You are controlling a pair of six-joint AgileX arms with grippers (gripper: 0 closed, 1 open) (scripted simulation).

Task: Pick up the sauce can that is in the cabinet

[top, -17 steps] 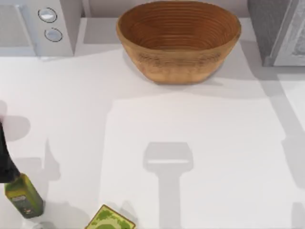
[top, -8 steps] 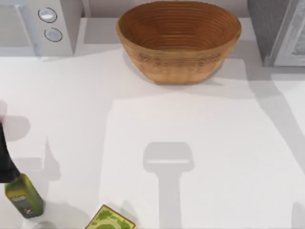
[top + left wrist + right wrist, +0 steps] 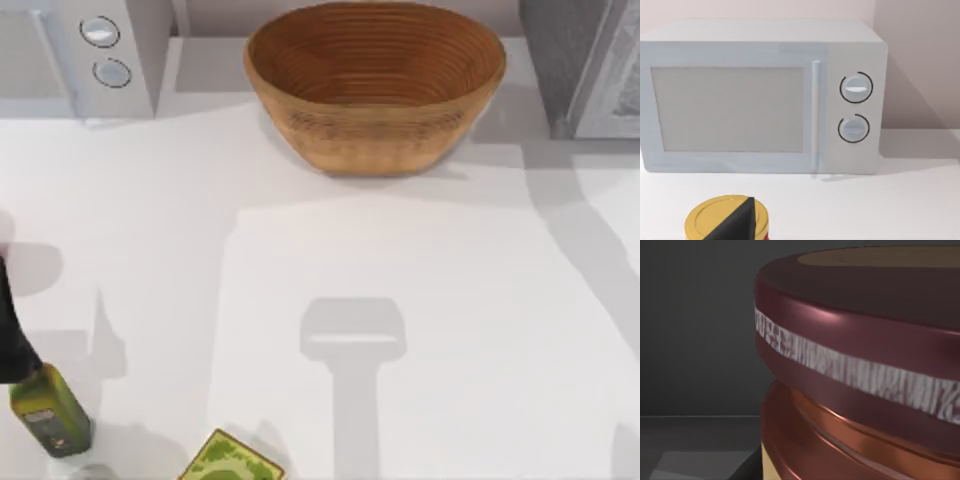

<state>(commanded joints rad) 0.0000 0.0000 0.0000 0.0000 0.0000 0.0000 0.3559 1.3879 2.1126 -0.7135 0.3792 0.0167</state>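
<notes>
Can: the can point(image 3: 865, 365) sits right against the right wrist camera, dark maroon rim, a pale band under it, coppery body below, tan patch on top. Grey walls and a grey floor behind it suggest it stands inside the cabinet point(image 3: 580, 70), at the table's far right corner in the top view.
Handling: I judge it stiff, smooth metal, fairly light, not fragile but slippery on the glossy rim. Best hold is across the straight body under the rim, so the rim stops it sliding down.
Right gripper: close to the can, judging by the wrist view; whether its fingers are spread or pressed together I cannot tell.
Left gripper: parked near the table's left edge; a dark fingertip shows over a yellow tin point(image 3: 727, 220); spread or closed, cannot tell.
Near table: green bottle point(image 3: 50, 410) and green packet point(image 3: 232, 462) at the near left.
Table: white table point(image 3: 420, 250), flat and smooth, bare in the middle, crossed by soft shadows.
Far side: wicker basket point(image 3: 375, 85) at centre back, microwave point(image 3: 90, 55) with two knobs at back left.
Room: pale wall behind the microwave.
</notes>
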